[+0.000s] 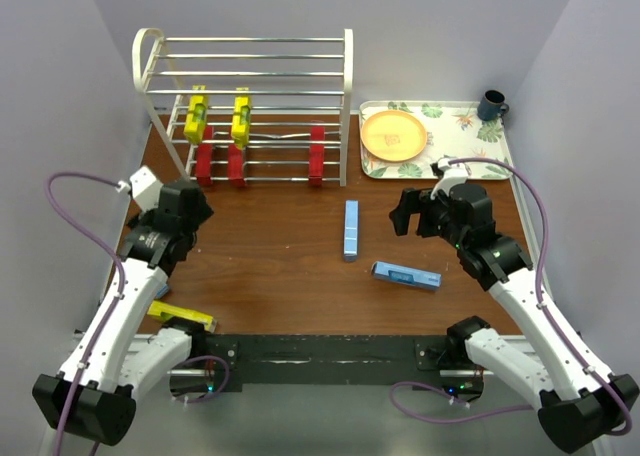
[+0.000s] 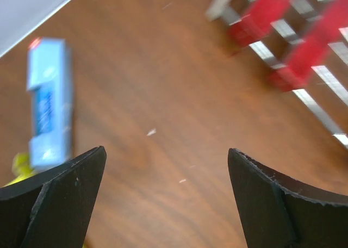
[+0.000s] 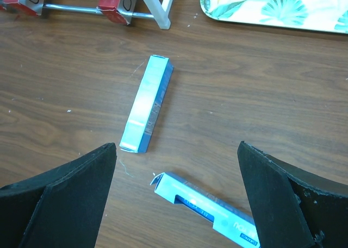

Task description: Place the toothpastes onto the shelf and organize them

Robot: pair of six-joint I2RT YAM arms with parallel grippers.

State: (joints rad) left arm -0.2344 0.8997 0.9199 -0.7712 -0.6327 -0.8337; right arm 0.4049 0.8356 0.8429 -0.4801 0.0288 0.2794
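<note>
The left wrist view shows a third blue carton [image 2: 49, 101], blurred, on the table before the shelf [image 1: 260, 74]. The shelf holds two yellow cartons [image 1: 197, 116] above three red cartons [image 1: 316, 156]. Two blue cartons [image 1: 351, 229] lie before its right end. Left gripper [image 2: 166, 155] and right gripper [image 3: 176, 150] hover before it, spread wide, empty.

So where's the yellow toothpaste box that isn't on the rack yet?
Seen from above, the yellow carton lies flat at the table's near left edge, beside the left arm, far from the shelf.
</note>
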